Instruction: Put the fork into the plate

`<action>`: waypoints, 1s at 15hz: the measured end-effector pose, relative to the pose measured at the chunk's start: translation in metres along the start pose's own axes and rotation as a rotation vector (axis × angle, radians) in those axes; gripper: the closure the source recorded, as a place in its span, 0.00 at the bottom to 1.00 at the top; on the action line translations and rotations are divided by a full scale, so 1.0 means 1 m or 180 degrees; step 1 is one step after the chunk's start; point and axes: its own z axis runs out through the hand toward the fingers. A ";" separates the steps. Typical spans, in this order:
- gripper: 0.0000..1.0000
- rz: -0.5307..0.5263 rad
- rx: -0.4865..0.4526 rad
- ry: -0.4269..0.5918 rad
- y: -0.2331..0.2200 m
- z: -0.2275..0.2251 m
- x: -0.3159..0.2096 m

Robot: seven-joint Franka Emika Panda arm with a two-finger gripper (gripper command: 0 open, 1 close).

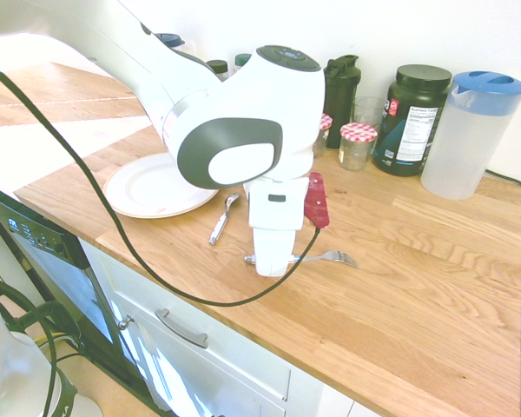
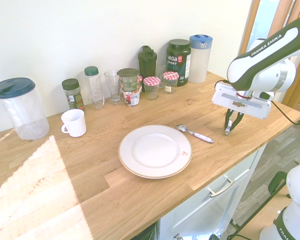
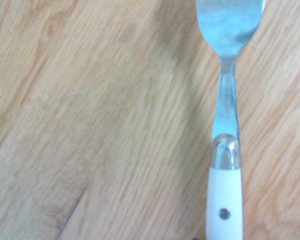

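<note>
Nearest, below the plate's counter, is the white drawer [image 1: 234, 352]; above it, on the wooden counter [image 1: 417, 321], the gripper [image 1: 275, 268] points straight down, its fingers closed together and pinching the fork [image 1: 336, 256] by its white handle. The fork is well apart from the plate, past the spoon, with its tines turned away from the plate; I can't tell whether it touches the wood or is just off it. Gripping the handle seems sensible, since it is the thicker part and leaves the tines free, though the long metal end could dip or swing once lifted. The spoon [image 1: 217, 230] lies between fork and plate, so the next move probably wants a clear lift over it before lowering the fork into the plate. The plate [image 1: 156, 187] sits flat and bare, ready to receive it; its low rim should ask for little height. Farther back than the plate, along the wall, stand the jars with checked lids [image 2: 151, 88], the black tub [image 2: 178, 62] and the blue-lidded jug [image 2: 199, 60], probably lined up there to keep the working space open.
</note>
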 end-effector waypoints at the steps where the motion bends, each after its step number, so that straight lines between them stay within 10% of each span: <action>1: 1.00 -0.0014 0.0022 0.0009 -0.001 -0.001 0.000; 15: 1.00 -0.1037 0.0130 0.0781 0.046 -0.084 -0.188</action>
